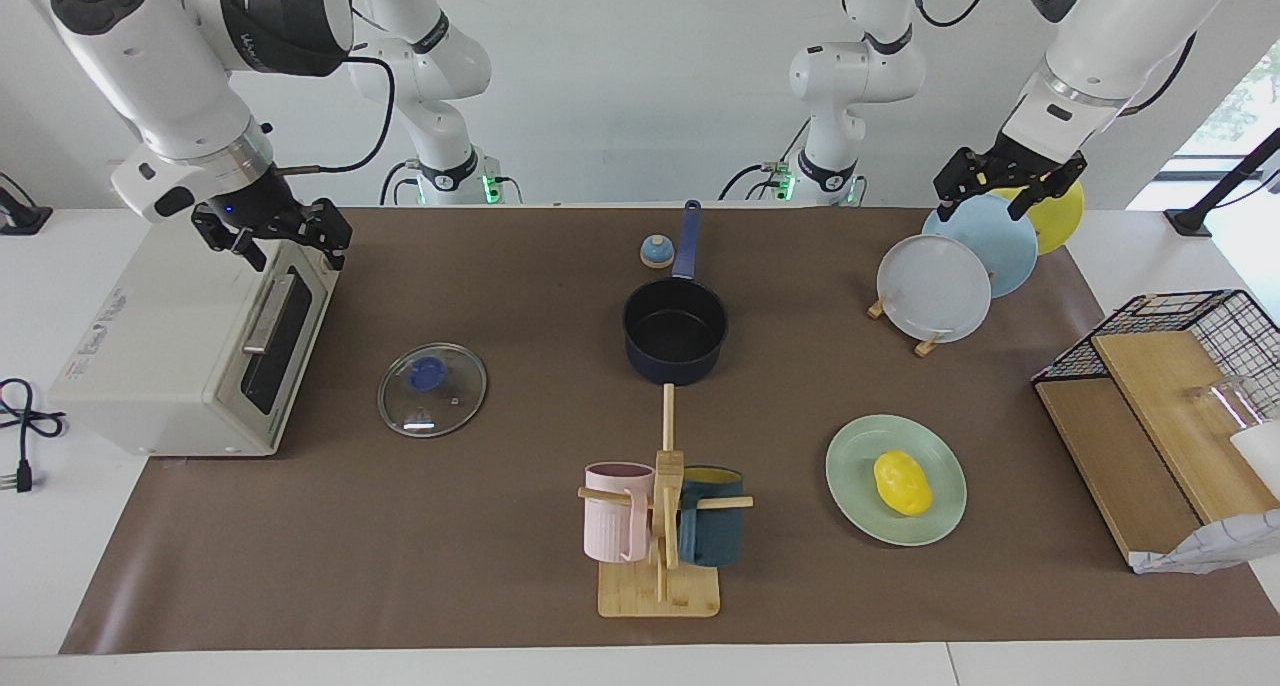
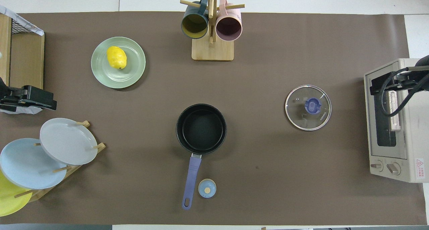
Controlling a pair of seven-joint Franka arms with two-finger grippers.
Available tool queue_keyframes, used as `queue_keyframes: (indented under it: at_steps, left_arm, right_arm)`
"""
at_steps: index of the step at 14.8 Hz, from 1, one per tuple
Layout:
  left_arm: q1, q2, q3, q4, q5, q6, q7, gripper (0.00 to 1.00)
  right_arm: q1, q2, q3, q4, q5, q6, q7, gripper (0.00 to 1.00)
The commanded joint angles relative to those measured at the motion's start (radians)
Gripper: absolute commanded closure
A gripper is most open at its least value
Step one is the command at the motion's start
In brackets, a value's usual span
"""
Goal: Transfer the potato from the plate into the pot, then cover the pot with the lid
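Note:
The yellow potato [image 1: 903, 483] [image 2: 116, 57] lies on the mint-green plate [image 1: 858, 451] [image 2: 134, 72], toward the left arm's end of the table and farther from the robots than the pot. The navy pot [image 1: 675, 331] [image 2: 201, 129] stands empty mid-table, its blue handle pointing toward the robots. The glass lid [image 1: 432, 389] [image 2: 308, 107] lies flat on the mat toward the right arm's end. My left gripper [image 1: 1005, 191] [image 2: 33, 101] is open and empty, raised by the upright plates. My right gripper [image 1: 285, 241] [image 2: 399, 80] is open and empty over the toaster oven.
A toaster oven [image 1: 190, 356] stands at the right arm's end. A mug tree [image 1: 660, 526] with a pink and a teal mug stands farther from the robots than the pot. A small bell [image 1: 657, 252] sits beside the pot handle. A plate rack [image 1: 935, 286] and a wire-and-wood shelf [image 1: 1160, 406] stand at the left arm's end.

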Motion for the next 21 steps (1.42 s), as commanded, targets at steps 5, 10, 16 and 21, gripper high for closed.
queue_keyframes:
  at_steps: [5,10,16,21]
  left_arm:
    - [-0.008,-0.015,0.005,-0.015,0.016,0.015,0.005,0.0]
    - [-0.008,-0.015,0.005,-0.013,0.015,0.018,0.005,0.0]
    - [-0.02,-0.013,0.005,-0.019,0.015,0.049,0.0,0.0]
    - [-0.011,-0.009,0.004,-0.019,0.004,0.065,-0.017,0.0]
  right_arm:
    - [-0.008,-0.014,0.013,-0.018,-0.009,0.01,0.02,0.0]
    - [-0.008,-0.017,0.025,-0.019,0.004,0.008,0.017,0.0]
    - [-0.009,-0.019,0.047,-0.096,0.013,0.111,-0.079,0.0]
    - [-0.008,-0.011,0.056,-0.295,0.028,0.337,-0.091,0.0]
